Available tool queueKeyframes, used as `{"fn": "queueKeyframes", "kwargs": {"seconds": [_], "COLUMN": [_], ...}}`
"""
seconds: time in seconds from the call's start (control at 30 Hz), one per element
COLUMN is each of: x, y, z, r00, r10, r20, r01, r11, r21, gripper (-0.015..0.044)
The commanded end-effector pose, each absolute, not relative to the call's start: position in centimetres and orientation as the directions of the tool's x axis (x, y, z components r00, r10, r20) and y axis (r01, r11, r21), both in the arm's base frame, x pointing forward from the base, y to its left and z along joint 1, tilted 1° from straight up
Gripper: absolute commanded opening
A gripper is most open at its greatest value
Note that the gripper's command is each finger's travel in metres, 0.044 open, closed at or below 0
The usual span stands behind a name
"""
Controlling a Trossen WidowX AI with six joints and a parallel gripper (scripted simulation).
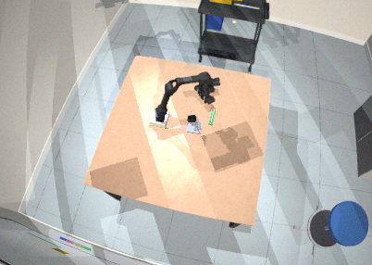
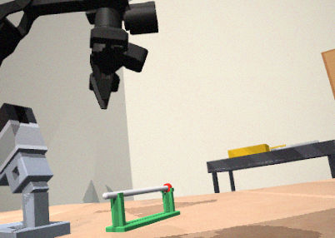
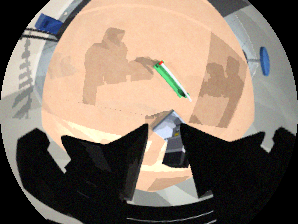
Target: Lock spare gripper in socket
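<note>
The grey mount [image 1: 193,129] [image 2: 36,209] stands on the table with its socket tilted. The black-topped spare gripper [image 1: 192,119] [image 2: 18,113] [image 3: 175,158] sits at the upper end of the socket. A small square hole shows in the socket's side in the exterior view; no pin shows through it. The pale lock pin [image 2: 137,191] [image 3: 175,81], with a red end, lies across the two posts of the green rack [image 1: 211,118] [image 2: 117,213] [image 3: 168,81]. My gripper [image 1: 210,102] [image 2: 104,107] [image 3: 164,127] is partly open and empty, high above the table, clear of the mount and rack.
The rack stands beside the mount, a short gap apart. My arm's pale base [image 1: 158,124] is on the mount's other side. Shadows cross the wooden table [image 1: 185,180]. A dark cart [image 1: 233,13] and a blue stool [image 1: 348,223] stand off the table.
</note>
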State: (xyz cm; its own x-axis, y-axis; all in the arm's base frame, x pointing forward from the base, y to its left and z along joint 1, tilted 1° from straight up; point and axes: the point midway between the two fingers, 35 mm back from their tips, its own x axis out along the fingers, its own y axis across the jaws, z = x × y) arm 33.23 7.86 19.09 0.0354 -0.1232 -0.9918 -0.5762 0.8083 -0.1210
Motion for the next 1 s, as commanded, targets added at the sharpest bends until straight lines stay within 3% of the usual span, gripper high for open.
{"fn": "queueKeyframes", "kwargs": {"seconds": [0.0, 0.17, 0.67, 0.97], "x": [39.0, 40.9, 40.9, 41.4], "y": [6.4, 5.7, 5.4, 5.4], "z": [15.4, 13.7, 13.4, 9.1], "r00": [0.015, -0.005, -0.006, -0.006], "r10": [-0.205, -0.234, -0.234, -0.234], "r20": [-0.979, -0.972, -0.972, -0.972], "r01": [-0.893, -0.974, -0.975, -0.975], "r11": [0.439, 0.221, 0.217, 0.217], "r21": [-0.105, -0.048, -0.046, -0.047], "gripper": [0.018, 0.018, 0.018, 0.018]}}
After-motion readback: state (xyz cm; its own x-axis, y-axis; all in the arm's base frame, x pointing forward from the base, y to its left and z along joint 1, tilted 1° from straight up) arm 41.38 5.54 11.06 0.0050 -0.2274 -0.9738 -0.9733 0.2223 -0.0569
